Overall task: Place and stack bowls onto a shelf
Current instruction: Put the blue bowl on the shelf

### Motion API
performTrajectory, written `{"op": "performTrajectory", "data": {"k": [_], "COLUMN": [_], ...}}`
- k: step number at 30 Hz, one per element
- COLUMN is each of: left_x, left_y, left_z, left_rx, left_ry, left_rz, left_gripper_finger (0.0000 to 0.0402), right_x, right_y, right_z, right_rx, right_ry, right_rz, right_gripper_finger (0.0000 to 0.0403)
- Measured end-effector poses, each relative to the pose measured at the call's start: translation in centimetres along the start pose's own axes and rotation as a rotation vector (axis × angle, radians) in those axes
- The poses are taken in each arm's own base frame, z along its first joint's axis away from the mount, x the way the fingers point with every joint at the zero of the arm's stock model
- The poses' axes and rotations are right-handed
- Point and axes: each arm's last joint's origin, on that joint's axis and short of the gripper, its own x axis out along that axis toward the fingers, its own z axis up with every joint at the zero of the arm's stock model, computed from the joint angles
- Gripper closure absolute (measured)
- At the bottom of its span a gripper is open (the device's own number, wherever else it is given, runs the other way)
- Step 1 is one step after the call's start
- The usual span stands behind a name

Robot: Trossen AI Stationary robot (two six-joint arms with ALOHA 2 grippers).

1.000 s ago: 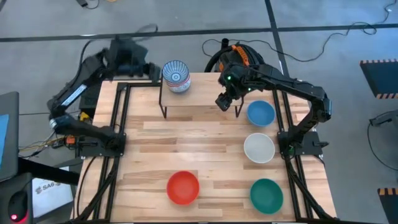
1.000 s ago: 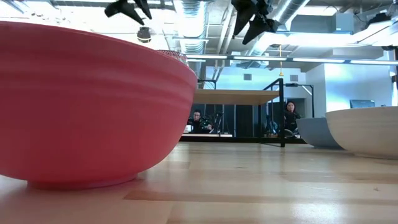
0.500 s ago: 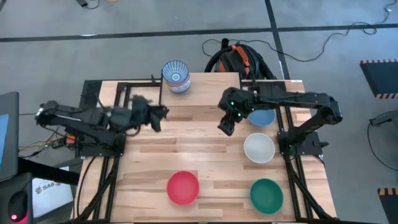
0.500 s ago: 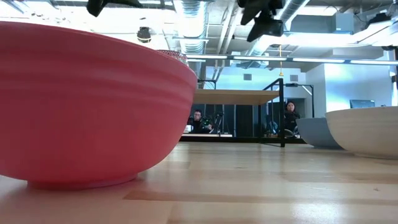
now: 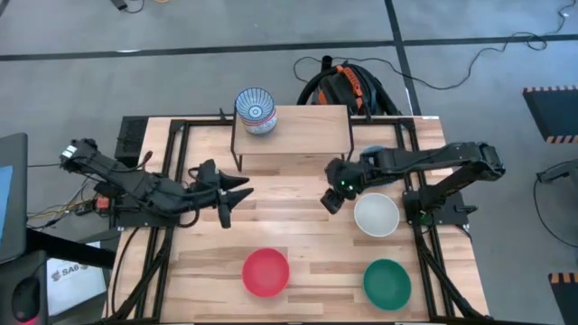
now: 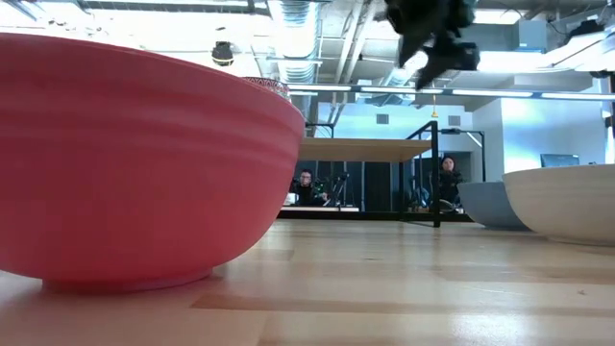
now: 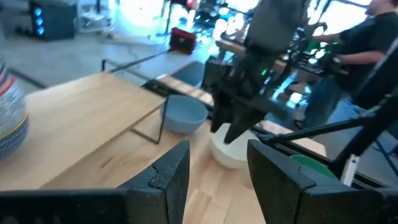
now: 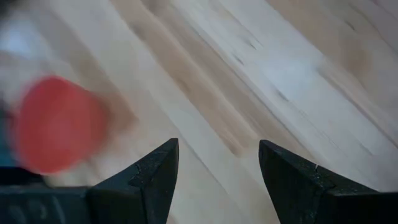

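Observation:
The shelf (image 5: 291, 126) stands at the table's far middle, with the blue-and-white patterned bowl (image 5: 256, 110) on its left end. The light blue bowl (image 5: 381, 171), white bowl (image 5: 376, 215), teal green bowl (image 5: 386, 280) and red bowl (image 5: 265, 271) rest on the table. My left gripper (image 5: 235, 191) is open and empty over the table's middle left. My right gripper (image 5: 332, 199) is open and empty just left of the white bowl. In the left wrist view my left gripper (image 7: 214, 174) faces the shelf (image 7: 93, 115) and the right arm (image 7: 245, 106). Only the red bowl is out of its view.
Black frame rails (image 5: 172, 181) run along both table sides. An orange-and-black bag (image 5: 343, 86) lies on the floor behind the shelf. The red bowl (image 6: 144, 163) fills the low view's left, with people (image 6: 447, 178) far behind the table. Bare wood (image 5: 289, 194) lies between the grippers.
My left gripper has swung from behind the shelf's left end toward the near edge and the right, coming down over the middle left of the table. My right gripper has gone from the shelf's right end toward the near edge, beside the white bowl. The bowls have not moved.

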Motion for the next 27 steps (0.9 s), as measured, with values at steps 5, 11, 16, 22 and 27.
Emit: {"op": "performTrajectory", "data": {"k": [5,11,16,22,27], "left_x": [-1.5,-1.8,-1.6,-1.5,-0.9], "left_y": [-0.7,-0.1,0.3,0.6,0.9], "left_z": [0.0,-3.6,-5.7,-6.6,-6.8], "left_rx": [0.041,0.018,-0.043,-0.092,-0.075], "left_ry": [-0.010,-0.020,-0.056,-0.013,-0.019], "left_rz": [-0.053,-0.089,-0.177,-0.196,-0.132], "left_gripper_finger": [0.0258,0.0258,0.0258,0.0258,0.0258], "right_x": [-0.6,-2.9,-2.5,-1.1,-1.2], "right_y": [-1.2,-2.0,-4.0,-7.0,-8.4], "right_z": [-3.1,-5.7,-7.9,-9.5,-9.4], "right_rx": [0.043,0.099,0.179,0.263,0.270], "right_ry": [0.108,0.125,0.120,0.112,0.091], "right_rz": [-0.294,-0.421,-0.411,-0.323,-0.221], "right_gripper_finger": [0.0154,0.0154,0.0154,0.0154,0.0154]}}
